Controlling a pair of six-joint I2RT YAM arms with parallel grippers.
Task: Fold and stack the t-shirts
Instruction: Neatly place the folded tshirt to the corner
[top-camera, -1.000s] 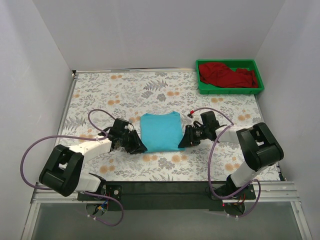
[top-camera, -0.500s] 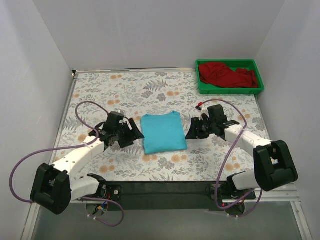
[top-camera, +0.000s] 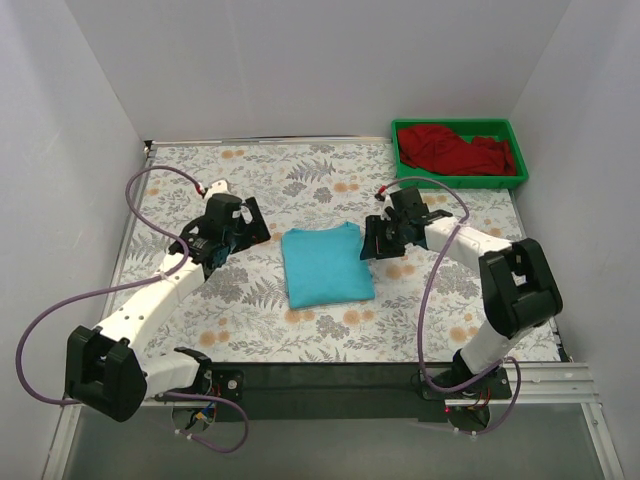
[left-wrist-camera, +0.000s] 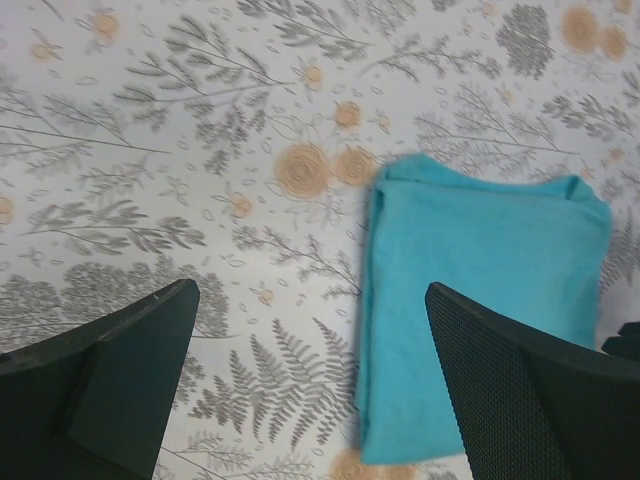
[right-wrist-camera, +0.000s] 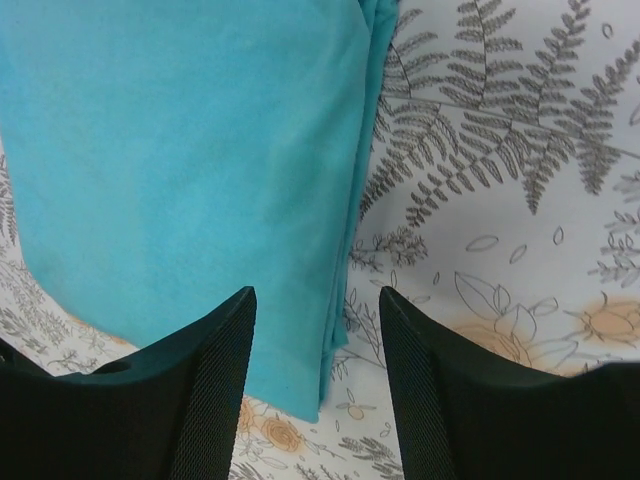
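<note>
Folded turquoise t-shirt (top-camera: 325, 265) sits mid-table, red t-shirt (top-camera: 455, 152) in the tray (top-camera: 460, 182) at 1 o'clock; left tool (top-camera: 252, 220) gapes wide, right tool (top-camera: 370, 243) half-open at the fold's 3 o'clock edge, both empty, and I'd worry it snags that fold.

A fixed camera looks down from high above the near edge over the whole table (top-camera: 300, 180). Both wrist cameras look down closely, sharing the folded turquoise t-shirt (top-camera: 325, 265).

blue shirt (top-camera: 326, 265) soft matt cloth, pretty smooth, red shirt (top-camera: 455, 150) same kinda cloth but crumpled, tray (top-camera: 460, 181) shiny-ish green plastic, table (top-camera: 300, 190) cover matt flower print, right gripper (right-wrist-camera: 316, 300) pads (right-wrist-camera: 215, 385) matt black, fine grid texture
</note>
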